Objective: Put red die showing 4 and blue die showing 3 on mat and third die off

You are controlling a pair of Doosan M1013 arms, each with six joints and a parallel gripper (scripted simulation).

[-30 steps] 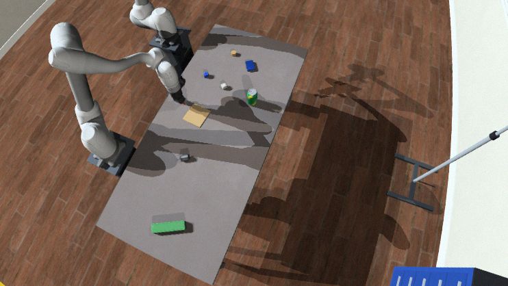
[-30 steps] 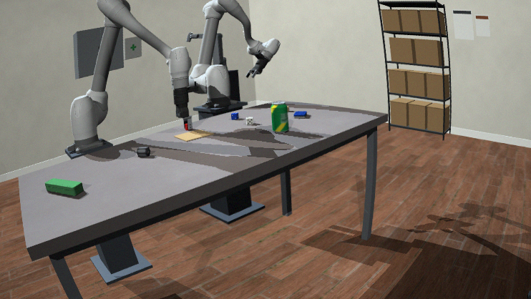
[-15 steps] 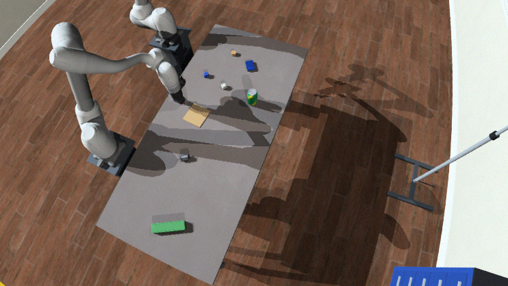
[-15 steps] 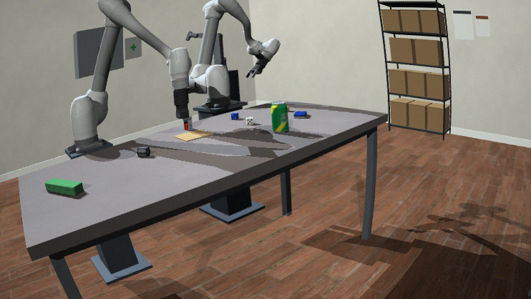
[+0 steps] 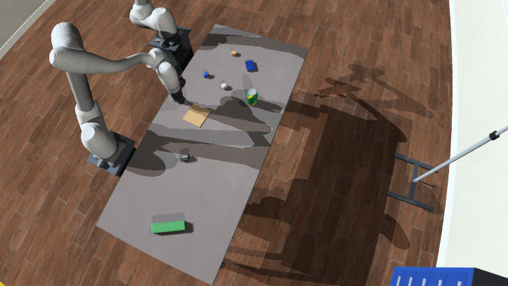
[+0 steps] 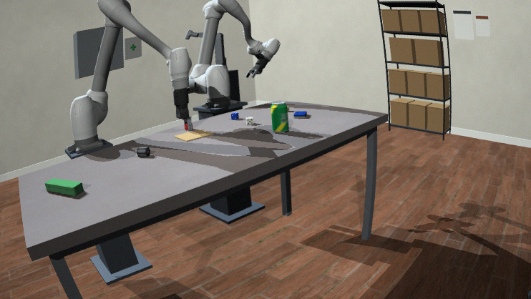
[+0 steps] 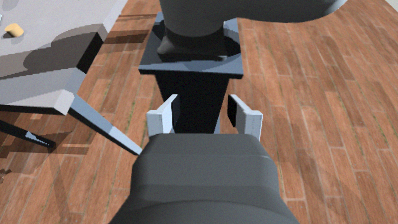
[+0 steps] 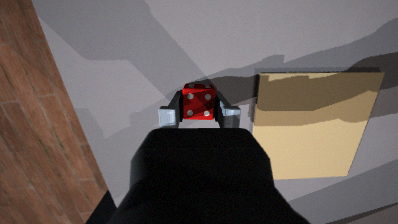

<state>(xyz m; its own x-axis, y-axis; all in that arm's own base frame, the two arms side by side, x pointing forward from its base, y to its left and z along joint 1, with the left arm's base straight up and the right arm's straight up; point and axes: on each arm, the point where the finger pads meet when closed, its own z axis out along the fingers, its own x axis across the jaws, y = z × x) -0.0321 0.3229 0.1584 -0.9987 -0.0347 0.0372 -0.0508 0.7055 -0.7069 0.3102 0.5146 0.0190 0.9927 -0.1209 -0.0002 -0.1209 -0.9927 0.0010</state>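
1. Right pincer (image 5: 183,102) (image 6: 188,125) (image 8: 199,107): pointing down, clamped on the red die (image 5: 183,103) (image 6: 186,126) (image 8: 199,103), one pad against each side.
2. Red die is beside the tan mat (image 5: 196,115) (image 6: 192,135) (image 8: 310,135), off it; four pips on the face toward the right wrist camera. Can't tell if it touches the bench (image 5: 198,188) (image 6: 122,185) (image 8: 165,30).
3. Left pincer (image 6: 251,74) (image 7: 205,112): fingers wide apart, nothing between, raised, past the bench edge in its wrist view.
4. Blue die (image 5: 206,74) (image 6: 235,116): on bench, off mat; top number too small to tell.
5. White die (image 5: 223,85) (image 6: 249,120): on bench, off mat, between blue die and green can (image 5: 252,97) (image 6: 279,117). Can upright.
6. Blue box (image 5: 250,65) (image 6: 300,114) and small orange cylinder (image 5: 233,53) (image 7: 14,30): near each other, far end.
7. Other side of mat: small dark grey object (image 5: 184,157) (image 6: 143,151), then long green block (image 5: 168,226) (image 6: 64,187), well apart.
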